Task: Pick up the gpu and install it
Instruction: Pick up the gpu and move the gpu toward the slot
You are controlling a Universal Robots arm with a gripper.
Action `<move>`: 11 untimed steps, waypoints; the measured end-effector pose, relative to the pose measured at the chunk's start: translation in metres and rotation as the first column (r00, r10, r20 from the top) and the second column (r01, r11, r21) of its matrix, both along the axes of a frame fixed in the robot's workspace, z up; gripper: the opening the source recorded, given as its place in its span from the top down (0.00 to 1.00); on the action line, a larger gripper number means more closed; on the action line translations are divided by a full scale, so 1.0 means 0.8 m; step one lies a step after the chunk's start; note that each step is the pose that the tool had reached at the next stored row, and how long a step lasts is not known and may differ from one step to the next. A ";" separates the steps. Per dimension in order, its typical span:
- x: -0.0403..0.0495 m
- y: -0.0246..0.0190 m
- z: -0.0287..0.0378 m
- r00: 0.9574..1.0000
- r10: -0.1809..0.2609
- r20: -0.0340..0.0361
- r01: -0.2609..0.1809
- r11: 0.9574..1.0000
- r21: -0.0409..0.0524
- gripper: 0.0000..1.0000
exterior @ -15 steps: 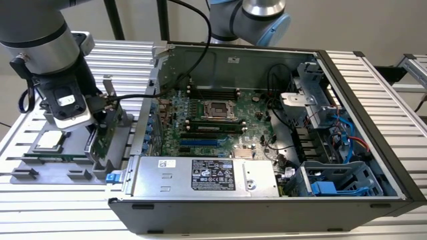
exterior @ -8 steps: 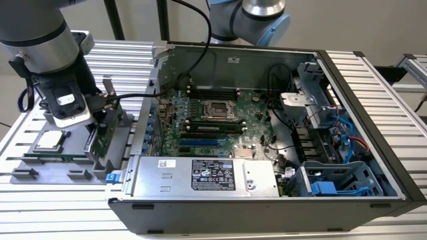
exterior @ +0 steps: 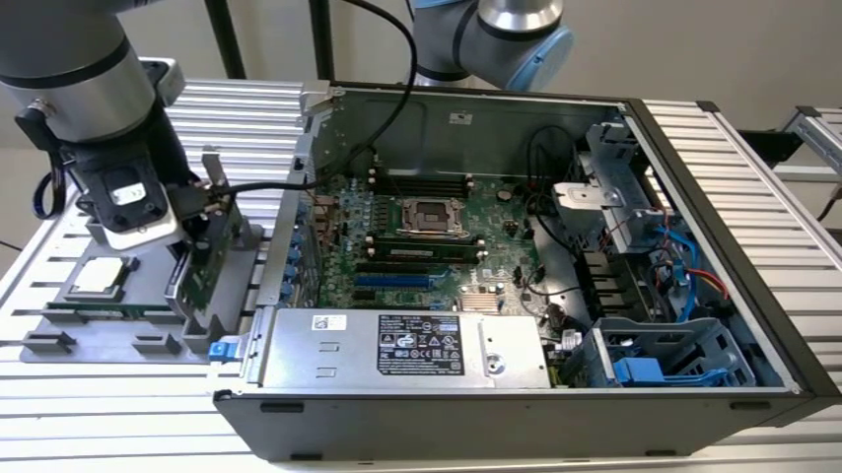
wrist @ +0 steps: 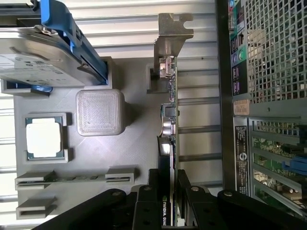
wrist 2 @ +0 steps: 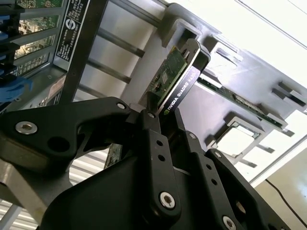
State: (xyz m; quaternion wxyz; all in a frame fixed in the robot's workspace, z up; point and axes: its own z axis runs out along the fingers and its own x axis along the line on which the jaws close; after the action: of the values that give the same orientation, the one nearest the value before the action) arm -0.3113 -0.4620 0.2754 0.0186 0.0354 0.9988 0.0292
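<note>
Clamping the gpu (wrist: 169,125), my gripper (wrist 2: 161,118) has jaws closed on its edge. It stands upright in the tray (wrist: 135,146) beside the computer case (exterior: 526,426).

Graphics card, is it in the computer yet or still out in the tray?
Out: the graphics card stands on edge in the grey tray beside the computer case, end effector clamped on it.
</note>
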 end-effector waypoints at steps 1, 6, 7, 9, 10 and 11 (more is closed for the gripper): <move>0.000 0.0000 0.0004 1.000 0.000 0.000 0.000 1.000 0.000 1.00; 0.000 0.0000 0.0029 1.000 0.000 0.000 0.000 1.000 0.000 1.00; 0.000 0.0000 0.0034 1.000 0.000 0.000 0.000 1.000 0.000 1.00; 0.000 0.0000 0.0044 1.000 0.000 0.000 0.000 1.000 0.000 1.00; 0.000 0.0000 0.0049 1.000 0.000 0.000 0.000 1.000 0.000 1.00; 0.000 0.0000 0.0054 1.000 0.000 0.000 0.000 1.000 0.000 1.00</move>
State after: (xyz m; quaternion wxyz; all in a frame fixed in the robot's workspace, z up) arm -0.3113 -0.4620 0.2797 0.0186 0.0354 0.9988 0.0293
